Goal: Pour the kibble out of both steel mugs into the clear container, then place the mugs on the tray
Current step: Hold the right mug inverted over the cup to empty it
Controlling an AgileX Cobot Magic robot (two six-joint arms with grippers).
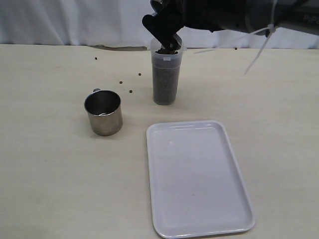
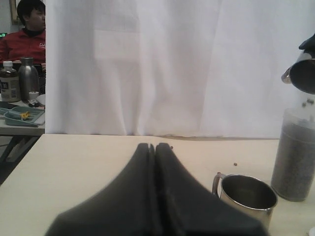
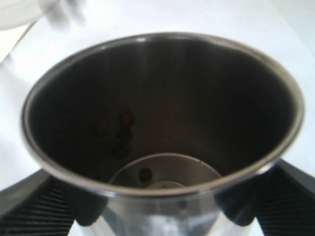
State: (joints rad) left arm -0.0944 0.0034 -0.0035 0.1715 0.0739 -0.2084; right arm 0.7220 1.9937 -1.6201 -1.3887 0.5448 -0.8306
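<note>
The clear container [image 1: 165,79] stands at the back middle of the table, nearly full of kibble [image 1: 164,82]. My right gripper [image 1: 167,31] is shut on a steel mug tipped over the container's rim. In the right wrist view this mug [image 3: 162,98] fills the frame, with a few pellets [image 3: 123,132] still inside and fingers [image 3: 42,206] on both sides. The left wrist view shows the tipped mug [image 2: 302,73] dropping pellets into the container [image 2: 295,157]. The second steel mug [image 1: 103,112] stands upright and looks empty. The white tray [image 1: 197,177] lies in front. My left gripper [image 2: 155,147] is shut, empty, short of that mug [image 2: 248,196].
Several loose pellets [image 1: 131,91] lie scattered on the table behind the standing mug. A white curtain hangs behind the table's far edge. The left wrist view shows a person [image 2: 24,34] and a side table with bottles beyond the curtain.
</note>
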